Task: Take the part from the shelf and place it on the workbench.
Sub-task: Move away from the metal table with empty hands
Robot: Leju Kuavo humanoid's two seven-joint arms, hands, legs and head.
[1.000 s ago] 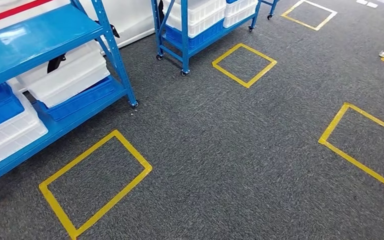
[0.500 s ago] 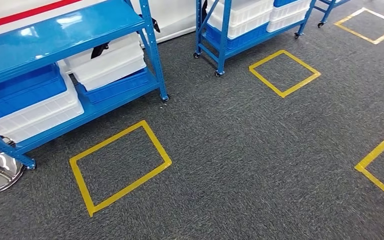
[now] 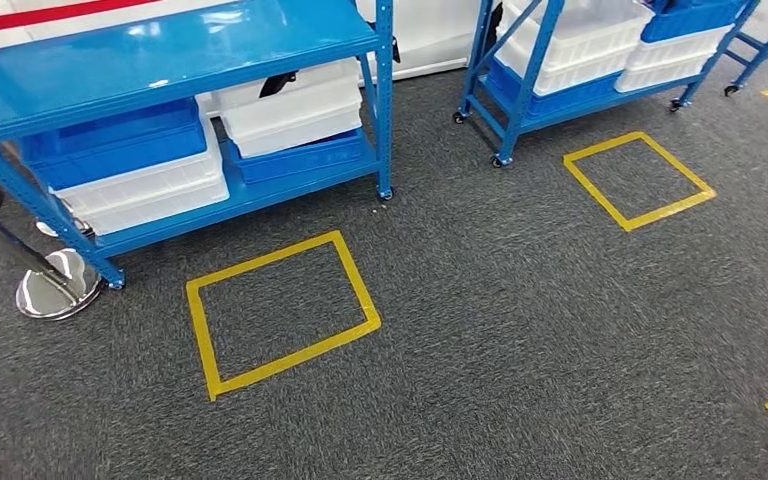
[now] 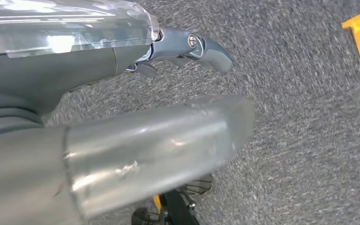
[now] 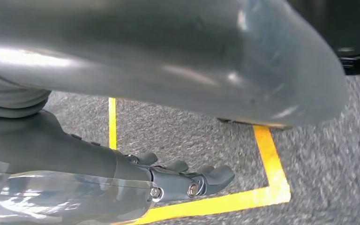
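both my left hand (image 4: 187, 49) and right hand (image 5: 187, 180) hang with fingers loosely extended, holding nothing. i should square up to the blue shelf (image 3: 170, 50), standing in the yellow floor square (image 3: 280, 310) at its front edge before reaching.

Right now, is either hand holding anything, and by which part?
Nothing is held. The left hand and right hand both hang over the carpet with nothing in their fingers.

Grey carpet (image 3: 520, 330) carried yellow tape squares (image 3: 280, 310), one just in front of the near rack. A chrome stanchion base (image 3: 55, 290) stood beside that rack's left leg.
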